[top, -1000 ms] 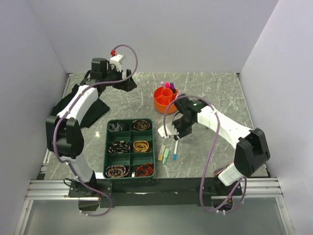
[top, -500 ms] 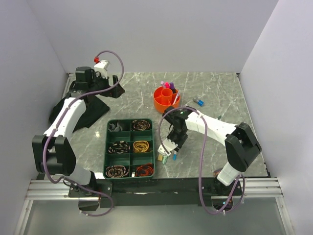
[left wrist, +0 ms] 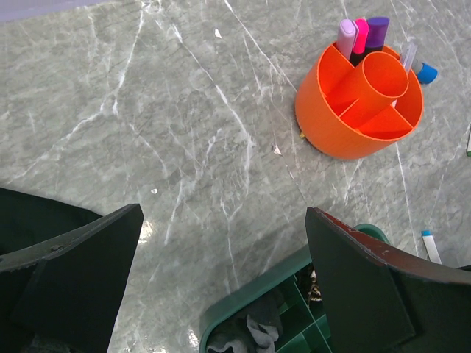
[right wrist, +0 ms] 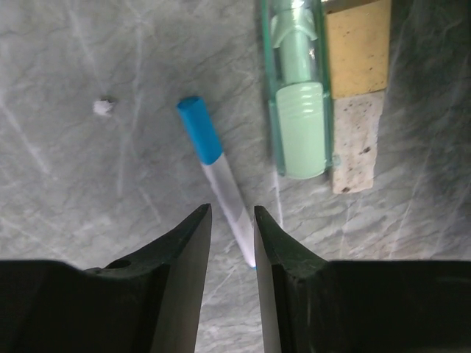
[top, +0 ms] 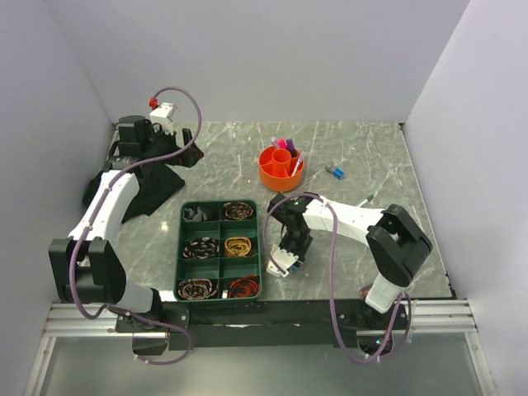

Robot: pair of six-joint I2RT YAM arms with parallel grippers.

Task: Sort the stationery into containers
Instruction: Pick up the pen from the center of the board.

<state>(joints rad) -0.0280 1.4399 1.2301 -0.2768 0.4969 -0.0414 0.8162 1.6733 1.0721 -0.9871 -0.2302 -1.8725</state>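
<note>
The pen (right wrist: pixel 218 173) lies flat just right of the tray (top: pixel 178 247). It is light, stiff and slick (it may roll), so I'd take it mid-barrel, below the blue cap. The right gripper (right wrist: pixel 231 217) straddles that barrel, jaws narrowly apart and seemingly not pinching; only its wrist view shows this. The top view hides the pen but shows the pot (top: pixel 268 176) well apart, farther back. The left gripper (left wrist: pixel 224 213) hangs spread wide.

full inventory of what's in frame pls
orange pot: one, rear centre of table
markers: four, lilac, pink, purple, whitish, standing in pot
green tray: one, six compartments, front of table
coiled bands: several, dark and orange, in tray
pen: one, white, blue cap, flat on table
green stick: one, pale green, beside pen
beige block: one, beside stick
left gripper: open, empty
right gripper: open, astride pen
</note>
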